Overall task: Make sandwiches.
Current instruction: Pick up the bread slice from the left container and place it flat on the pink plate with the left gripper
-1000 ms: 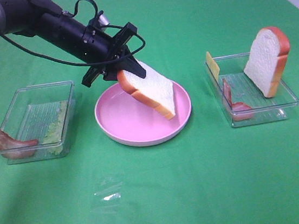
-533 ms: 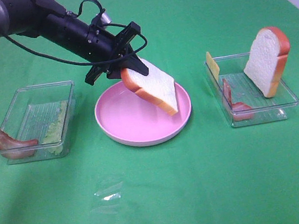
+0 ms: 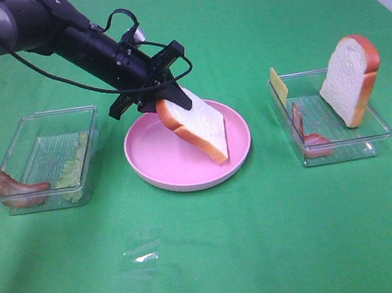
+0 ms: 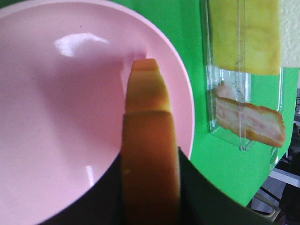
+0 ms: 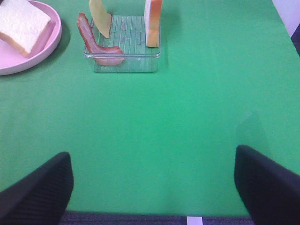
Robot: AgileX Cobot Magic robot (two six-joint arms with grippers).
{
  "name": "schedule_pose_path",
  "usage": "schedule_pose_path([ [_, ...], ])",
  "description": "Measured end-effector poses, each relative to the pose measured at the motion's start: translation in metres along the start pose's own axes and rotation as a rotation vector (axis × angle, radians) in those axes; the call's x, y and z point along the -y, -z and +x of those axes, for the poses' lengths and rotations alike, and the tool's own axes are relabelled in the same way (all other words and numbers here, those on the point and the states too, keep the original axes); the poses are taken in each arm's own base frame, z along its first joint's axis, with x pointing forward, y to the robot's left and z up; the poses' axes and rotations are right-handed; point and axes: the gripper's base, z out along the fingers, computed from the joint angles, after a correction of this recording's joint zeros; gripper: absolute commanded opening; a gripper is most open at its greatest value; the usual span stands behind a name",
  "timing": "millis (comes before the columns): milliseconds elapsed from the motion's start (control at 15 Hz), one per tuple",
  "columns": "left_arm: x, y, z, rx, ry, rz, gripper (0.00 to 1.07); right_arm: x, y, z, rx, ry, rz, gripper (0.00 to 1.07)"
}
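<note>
Green cloth worktop (image 3: 278,236): mostly smooth, with a shiny, wrinkled patch toward the front, left of centre, so a plate pushed sideways could skid on it.
Left gripper (image 3: 170,96): clenched on the crust end of a white toy bread slice with orange-brown crust (image 3: 200,124), above the middle of the worktop. It pinches only one end, so the slice may swing or slip out early.
Right gripper (image 5: 152,187): jaws spread wide and holding nothing, hanging toward the front edge on the right. It poses no danger where it is.
Round pink plate (image 3: 149,170): at the centre of the worktop. The slice hangs steeply tilted over it, low corner by the right rim; I cannot tell if it touches. Let go like this, it could flop across the rim.
Clear rectangular plastic trays (image 3: 35,117): one toward the left edge, one toward the right; they look light and easily shoved.
Second bread slice (image 3: 348,78): leaning upright in the right tray, where a knock would topple it.
Pale green lettuce (image 3: 73,165): lying flat in the left tray.
Red-brown bacon strip (image 3: 7,185): draped over the left tray's wall, and may drop onto the cloth.
Yellow cheese square (image 3: 278,86): propped at the right tray's corner. No sandwich is stacked yet.
</note>
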Motion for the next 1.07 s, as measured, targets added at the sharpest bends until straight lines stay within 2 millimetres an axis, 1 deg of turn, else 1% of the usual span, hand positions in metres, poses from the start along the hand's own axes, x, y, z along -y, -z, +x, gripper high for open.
schedule_pose_path([
  [133,-0.003,-0.005,0.001,-0.010,0.008,-0.003,0.00,0.000,0.000,0.000,0.000,0.000,0.000,0.90],
  [333,0.001,-0.009,0.003,-0.016,0.000,-0.001,0.00,0.000,0.000,0.000,0.000,0.000,0.000,0.90],
  [400,0.002,-0.009,0.004,-0.016,0.000,-0.001,0.03,0.000,0.000,0.000,0.000,0.000,0.000,0.90],
  [467,0.002,-0.009,0.004,-0.016,0.002,-0.001,0.12,0.000,0.000,0.000,0.000,0.000,0.000,0.90],
  [533,0.002,-0.009,0.004,-0.018,0.007,-0.001,0.43,0.000,0.000,0.000,0.000,0.000,0.000,0.90],
  [600,0.002,-0.009,0.004,-0.020,0.006,-0.002,0.61,0.000,0.000,0.000,0.000,0.000,0.000,0.90],
  [667,0.002,-0.009,0.004,-0.022,0.015,-0.002,0.75,0.000,0.000,0.000,0.000,0.000,0.000,0.90],
  [733,0.002,-0.009,0.005,-0.033,0.026,0.000,0.81,0.000,0.000,0.000,0.000,0.000,0.000,0.90],
  [800,0.002,-0.009,0.007,-0.056,0.026,-0.003,0.83,0.000,0.000,0.000,0.000,0.000,0.000,0.90],
  [1000,-0.002,-0.008,0.012,-0.109,0.001,-0.053,0.83,0.000,0.000,0.000,0.000,0.000,0.000,0.90],
  [1067,-0.004,-0.005,0.013,-0.115,-0.010,-0.096,0.83,0.000,0.000,0.000,0.000,0.000,0.000,0.90],
])
